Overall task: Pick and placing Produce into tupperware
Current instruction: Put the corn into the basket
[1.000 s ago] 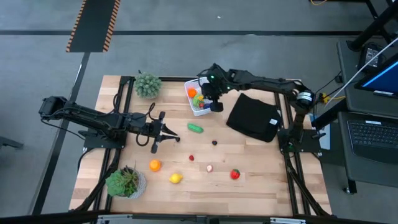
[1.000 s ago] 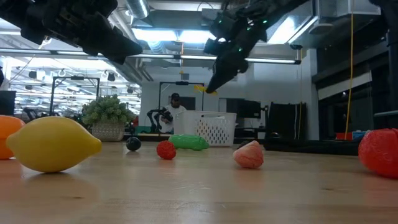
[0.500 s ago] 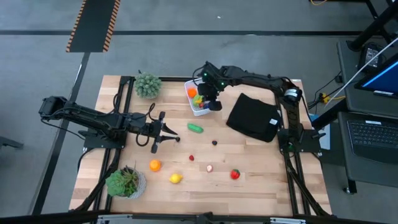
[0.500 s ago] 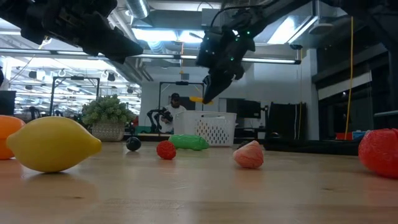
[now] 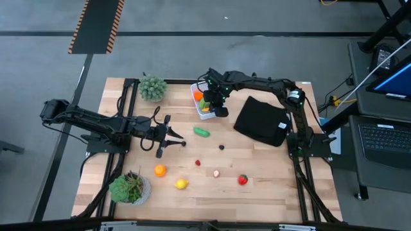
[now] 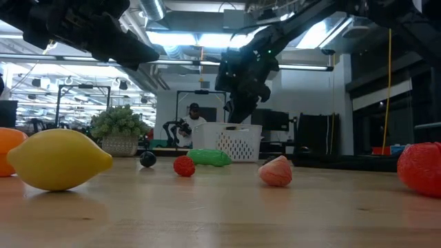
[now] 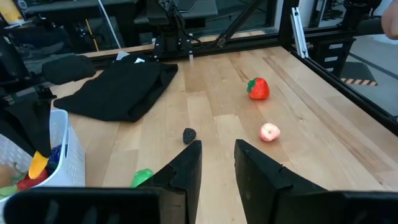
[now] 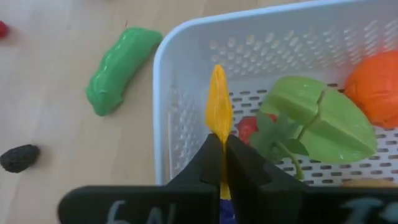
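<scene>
My right gripper point(image 8: 219, 149) is clamped on a thin yellow-orange toy piece point(image 8: 218, 107) over the white tub point(image 8: 163, 74). It looks light, stiff and slick, so I pinch its narrow end. My left gripper point(image 7: 216, 165), fingers slightly apart, waits.

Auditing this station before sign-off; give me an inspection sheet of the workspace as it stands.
Surface: wooden table, flat.
Job's things: white tub already holds an orange piece, a green piece and a red piece; loose on the table are a green pod, dark piece, strawberry, lemon, orange.
Clutter: black cloth, two potted plants.
Grippers: right claw shut on a yellow piece over the tub; left claw slightly open, empty.
Cables: yellow cable hanging behind the table.
Surroundings: a person far behind the table.
</scene>
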Action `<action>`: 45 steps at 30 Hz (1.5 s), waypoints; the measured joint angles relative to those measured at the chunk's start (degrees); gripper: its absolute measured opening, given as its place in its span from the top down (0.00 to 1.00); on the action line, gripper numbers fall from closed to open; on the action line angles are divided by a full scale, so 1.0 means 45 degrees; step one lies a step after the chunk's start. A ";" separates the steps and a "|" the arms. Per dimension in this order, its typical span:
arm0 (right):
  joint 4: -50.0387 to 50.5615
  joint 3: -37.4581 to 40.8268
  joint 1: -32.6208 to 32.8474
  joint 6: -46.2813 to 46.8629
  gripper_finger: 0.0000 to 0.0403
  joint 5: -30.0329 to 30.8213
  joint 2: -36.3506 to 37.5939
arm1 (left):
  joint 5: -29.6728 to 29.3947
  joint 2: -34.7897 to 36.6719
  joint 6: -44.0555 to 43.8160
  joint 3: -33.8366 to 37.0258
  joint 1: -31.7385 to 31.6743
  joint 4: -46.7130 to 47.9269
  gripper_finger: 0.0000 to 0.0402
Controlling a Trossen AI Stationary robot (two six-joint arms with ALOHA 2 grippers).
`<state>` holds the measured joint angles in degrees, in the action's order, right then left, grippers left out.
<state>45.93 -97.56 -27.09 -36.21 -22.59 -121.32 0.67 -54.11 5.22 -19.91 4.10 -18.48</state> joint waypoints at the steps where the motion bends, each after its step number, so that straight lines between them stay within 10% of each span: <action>1: -0.0025 0.0000 0.0000 0.0000 0.97 0.0000 -0.0009 | 0.0000 0.0000 -0.0001 0.0001 -0.0003 0.0000 0.78; 45: -0.0527 0.0024 0.0102 0.1648 0.88 -0.0554 -0.0461 | 0.0000 0.0000 0.0215 0.0001 -0.0003 0.0005 0.99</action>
<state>43.56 -97.45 -26.63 -28.79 -25.08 -123.39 0.67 -54.11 6.18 -19.90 4.09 -18.46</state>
